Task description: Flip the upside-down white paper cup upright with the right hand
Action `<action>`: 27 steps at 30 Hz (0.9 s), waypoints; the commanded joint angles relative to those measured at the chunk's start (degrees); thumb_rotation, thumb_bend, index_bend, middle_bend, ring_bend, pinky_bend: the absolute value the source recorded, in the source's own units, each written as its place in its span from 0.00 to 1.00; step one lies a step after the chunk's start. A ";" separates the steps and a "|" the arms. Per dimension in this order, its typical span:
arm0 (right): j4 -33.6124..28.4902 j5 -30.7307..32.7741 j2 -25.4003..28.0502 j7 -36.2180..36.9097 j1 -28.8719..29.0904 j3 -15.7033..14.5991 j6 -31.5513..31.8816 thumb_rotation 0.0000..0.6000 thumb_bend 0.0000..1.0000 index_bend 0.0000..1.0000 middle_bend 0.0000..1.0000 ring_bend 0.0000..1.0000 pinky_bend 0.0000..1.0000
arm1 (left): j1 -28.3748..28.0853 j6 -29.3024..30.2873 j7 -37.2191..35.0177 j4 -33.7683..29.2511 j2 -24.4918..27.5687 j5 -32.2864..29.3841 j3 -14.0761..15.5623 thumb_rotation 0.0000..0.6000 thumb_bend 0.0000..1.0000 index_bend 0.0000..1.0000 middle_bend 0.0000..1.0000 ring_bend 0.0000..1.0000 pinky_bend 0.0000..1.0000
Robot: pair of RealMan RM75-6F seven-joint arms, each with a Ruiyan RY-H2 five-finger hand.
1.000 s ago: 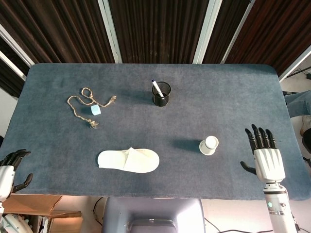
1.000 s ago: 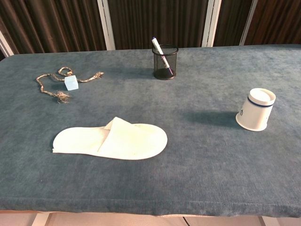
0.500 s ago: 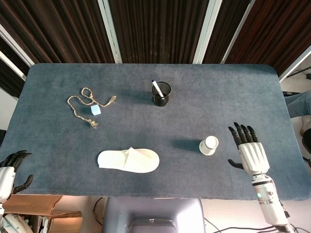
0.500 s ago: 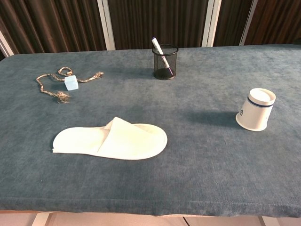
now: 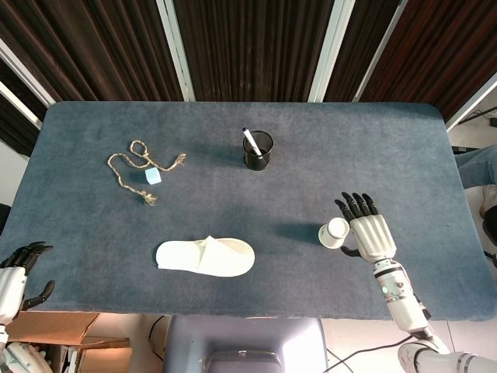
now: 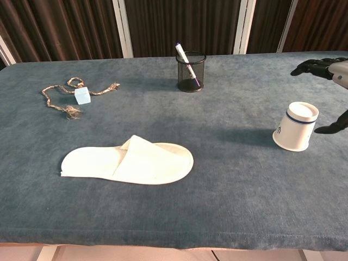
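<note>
The white paper cup (image 5: pixel 334 232) (image 6: pixel 296 126) stands upside down on the right part of the blue table, its base with a dark band facing up. My right hand (image 5: pixel 368 233) (image 6: pixel 333 70) hovers just to the right of the cup, fingers spread and open, thumb reaching toward it, apart from it. In the chest view its dark fingers and thumb and part of its white back show at the right edge. My left hand (image 5: pixel 17 268) rests open off the table's front left corner, holding nothing.
A white slipper (image 5: pixel 205 256) (image 6: pixel 128 160) lies at front centre. A black mesh pen holder (image 5: pixel 258 150) (image 6: pixel 190 72) with a marker stands at the back. A rope with a small blue block (image 5: pixel 144 169) (image 6: pixel 76 94) lies at the left.
My right hand has moved left from the table's right edge to just beside the cup and now shows in the chest view. The cup and left hand have not moved.
</note>
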 commanded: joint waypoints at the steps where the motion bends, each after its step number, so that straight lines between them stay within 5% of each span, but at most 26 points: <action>1: 1.53 0.29 -1.25 -0.61 0.56 -0.10 -0.43 1.00 0.22 0.29 0.21 0.05 0.18 | 0.04 -0.07 0.13 -0.19 -0.01 -0.22 -0.01 1.00 0.34 0.24 0.15 0.15 0.32; 18: 14.97 0.03 -9.87 2.74 3.37 -0.18 -1.23 1.00 0.37 0.43 0.34 0.23 0.37 | -0.32 -1.44 1.13 -1.07 0.51 -1.00 0.24 1.00 0.34 0.26 0.15 0.15 0.32; 27: 18.43 -1.81 -11.70 4.84 3.05 -0.93 0.82 1.00 0.64 0.63 0.49 0.42 0.57 | -0.10 -1.07 0.89 -1.23 0.72 -0.82 0.32 1.00 0.34 0.26 0.15 0.15 0.32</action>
